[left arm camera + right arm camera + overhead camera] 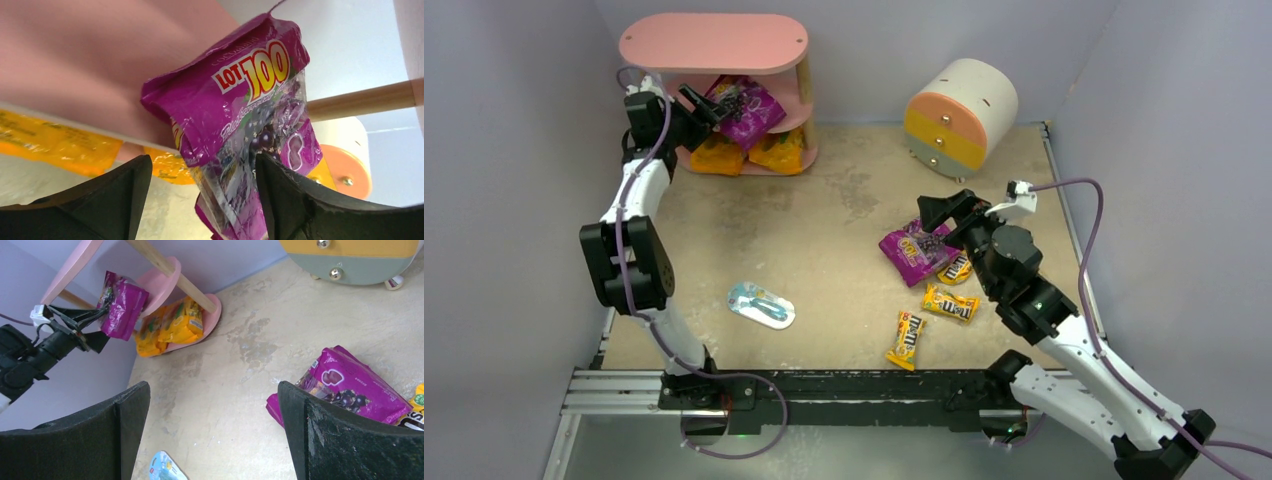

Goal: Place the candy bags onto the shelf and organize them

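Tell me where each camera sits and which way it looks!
Top external: high behind the arms, looking down at the table; left arm and right arm both show.
Left wrist: on the left arm, looking forward at the purple bag at the shelf; its open left claw shows.
Right wrist: on the right arm, looking across the table toward the shelf; its open right claw shows.
Shared: all three see that purple bag.

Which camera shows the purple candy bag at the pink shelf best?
The left wrist view: the purple bag fills it, label readable. The top view shows it small at the shelf; the right wrist view, distant and side-on.
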Robot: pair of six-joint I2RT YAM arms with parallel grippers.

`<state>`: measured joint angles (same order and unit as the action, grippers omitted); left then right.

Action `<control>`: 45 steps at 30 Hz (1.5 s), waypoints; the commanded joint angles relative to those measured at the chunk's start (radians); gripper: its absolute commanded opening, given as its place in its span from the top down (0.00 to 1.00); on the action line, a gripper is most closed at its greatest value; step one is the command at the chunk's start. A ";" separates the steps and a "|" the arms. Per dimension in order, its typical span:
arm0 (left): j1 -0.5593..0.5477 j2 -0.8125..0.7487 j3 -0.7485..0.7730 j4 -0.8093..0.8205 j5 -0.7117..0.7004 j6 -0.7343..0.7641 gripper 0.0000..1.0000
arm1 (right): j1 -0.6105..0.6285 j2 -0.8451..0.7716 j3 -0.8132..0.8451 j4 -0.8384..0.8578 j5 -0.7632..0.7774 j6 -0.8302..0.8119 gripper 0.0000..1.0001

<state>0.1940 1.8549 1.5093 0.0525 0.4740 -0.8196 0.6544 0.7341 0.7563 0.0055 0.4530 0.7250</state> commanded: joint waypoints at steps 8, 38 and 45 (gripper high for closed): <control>-0.023 -0.269 -0.101 -0.113 -0.144 0.148 0.14 | 0.002 0.008 -0.015 0.038 -0.016 0.027 0.01; -0.240 -0.004 0.201 -0.278 -0.456 0.473 0.57 | 0.002 0.021 -0.002 -0.004 0.070 0.003 0.01; -0.240 -0.007 0.224 -0.255 -0.437 0.621 1.00 | 0.002 0.018 0.008 -0.004 0.076 -0.003 0.01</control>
<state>-0.0452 1.8309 1.6836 -0.2256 0.0277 -0.3233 0.6544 0.7643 0.7437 -0.0101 0.4900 0.7353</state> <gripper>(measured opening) 0.091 0.987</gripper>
